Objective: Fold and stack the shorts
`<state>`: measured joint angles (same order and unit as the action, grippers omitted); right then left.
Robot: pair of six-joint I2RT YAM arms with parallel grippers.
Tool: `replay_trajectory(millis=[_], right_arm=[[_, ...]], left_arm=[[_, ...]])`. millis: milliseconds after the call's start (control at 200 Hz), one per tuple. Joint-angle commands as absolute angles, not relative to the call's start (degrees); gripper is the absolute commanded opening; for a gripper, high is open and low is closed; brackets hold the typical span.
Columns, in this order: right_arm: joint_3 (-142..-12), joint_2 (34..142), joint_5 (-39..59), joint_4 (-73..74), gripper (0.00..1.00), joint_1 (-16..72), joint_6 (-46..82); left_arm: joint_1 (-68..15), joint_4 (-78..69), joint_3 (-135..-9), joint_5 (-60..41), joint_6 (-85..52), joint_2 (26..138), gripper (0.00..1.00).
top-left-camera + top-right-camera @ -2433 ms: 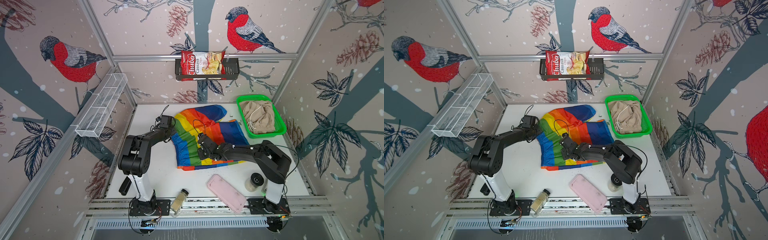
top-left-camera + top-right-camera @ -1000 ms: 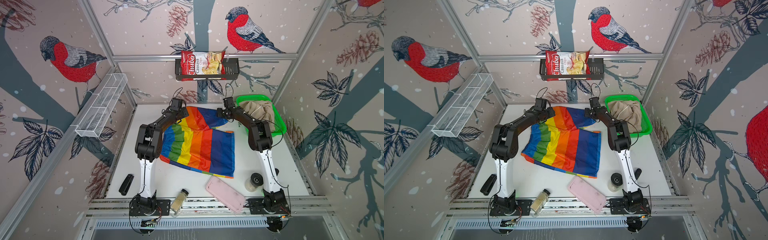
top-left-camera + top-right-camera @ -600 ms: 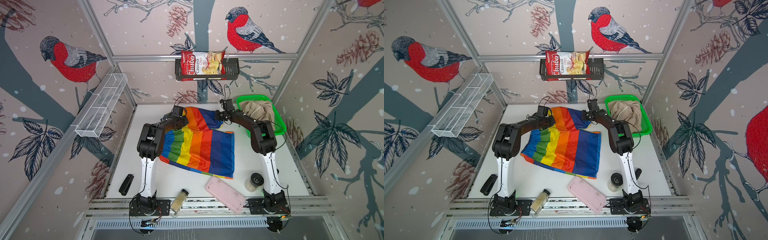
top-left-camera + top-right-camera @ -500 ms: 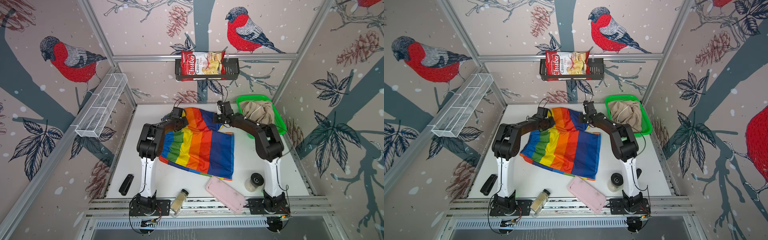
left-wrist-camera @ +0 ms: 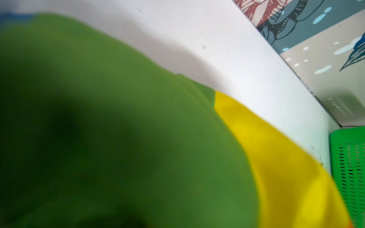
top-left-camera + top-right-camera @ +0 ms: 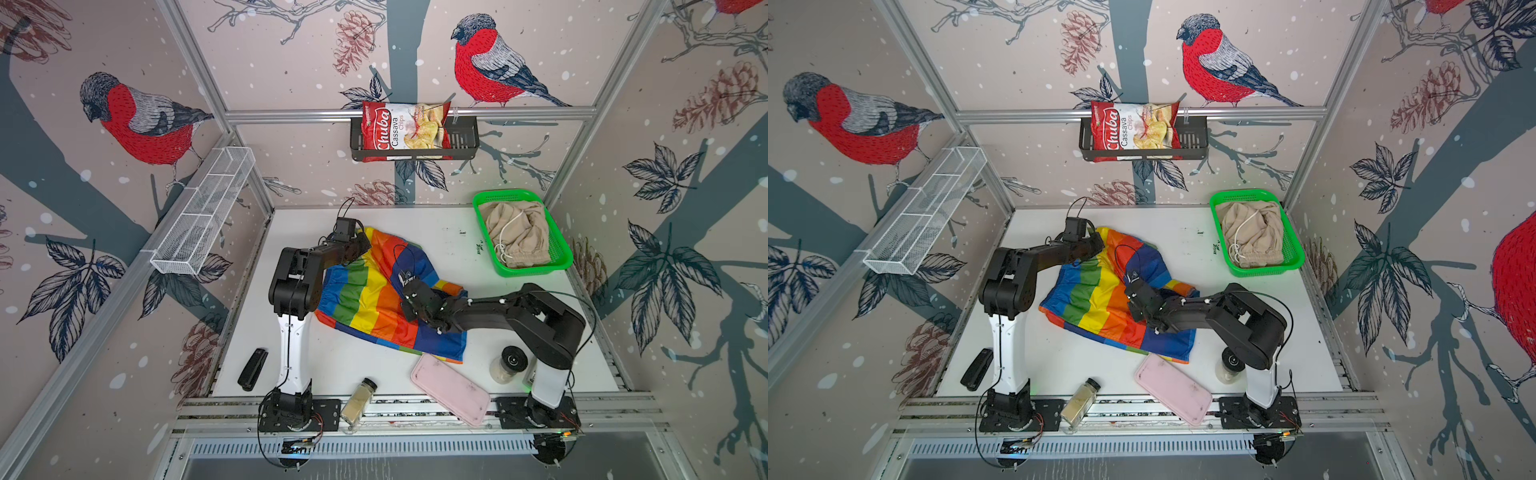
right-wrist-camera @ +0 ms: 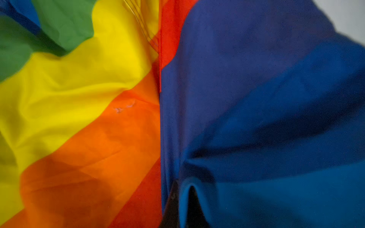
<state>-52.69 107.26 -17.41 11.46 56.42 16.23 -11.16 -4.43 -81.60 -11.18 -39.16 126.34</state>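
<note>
On the white table (image 6: 365,361), the rainbow shorts (image 6: 365,299) (image 6: 1096,299) no longer lie spread flat as they did half a second ago. Their far right blue part has been pulled up and toward the front, so it now drapes over the red band in the middle. This looks like the start of the first fold, so the task is at an early stage. The beige shorts (image 6: 517,237) are bunched, unfolded, in the green basket (image 6: 528,272) at the far right corner.

The right gripper (image 6: 409,286) (image 6: 1136,286) was by the basket a moment ago. It has swung in over the middle of the shorts, closed tight on the blue cloth. The left gripper (image 6: 360,246) (image 6: 1096,245) has hardly moved and is closed at the far left corner, where the cloth rises to meet it.

The left wrist view is almost filled with blurred green and yellow cloth (image 5: 118,138), so neither the fingers nor how much cloth they pinch can be seen. In the right wrist view two dark fingertips poke out with a blue pleat between them. In both top views the right arm covers the fold line, so I cannot tell whether the edges line up.
</note>
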Motion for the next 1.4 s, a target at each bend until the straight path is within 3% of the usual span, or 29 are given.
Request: replay_trajectory(millis=[0,130,320,520,595,956,1011,1071,1211,1396], right_arm=[[-51.4,106.8,-17.0,8.6,0.14,56.7,19.6],[-50.5,98.7,-14.2,7.9,0.40,53.0,19.0],[-51.8,83.4,-4.9,6.7,0.70,37.3,21.0],[-63.8,91.9,2.8,-1.6,0.73,25.8,24.5],[-69.3,99.3,8.8,-5.9,0.69,23.8,26.6],[-69.1,115.7,29.4,2.6,0.73,24.2,37.4],[-69.6,117.2,30.2,4.4,0.69,24.3,38.5],[-70.5,118.3,31.3,6.4,0.57,24.2,39.4],[-76.0,117.9,30.2,7.3,0.01,23.0,38.7],[-88.3,113.0,13.1,-2.3,0.00,23.9,25.5]], left_arm=[[-10.4,0.6,-80.6,-7.4,-39.3,126.5,0.00],[-10.0,0.3,-79.5,-7.4,-38.8,126.0,0.00],[-9.9,-0.5,-77.6,-8.0,-38.2,125.4,0.00],[-10.0,-0.7,-76.7,-8.3,-37.4,125.3,0.00],[-10.1,-0.5,-76.3,-8.3,-37.3,125.2,0.00],[-10.2,-0.4,-75.5,-8.1,-37.2,124.7,0.00],[-10.3,-0.4,-75.6,-8.2,-37.3,124.7,0.00],[-10.4,-0.4,-75.5,-8.1,-37.2,124.7,0.00],[-11.0,-0.3,-75.6,-7.8,-36.9,124.5,0.00],[-11.4,-0.5,-75.7,-8.4,-37.2,124.4,0.00]])
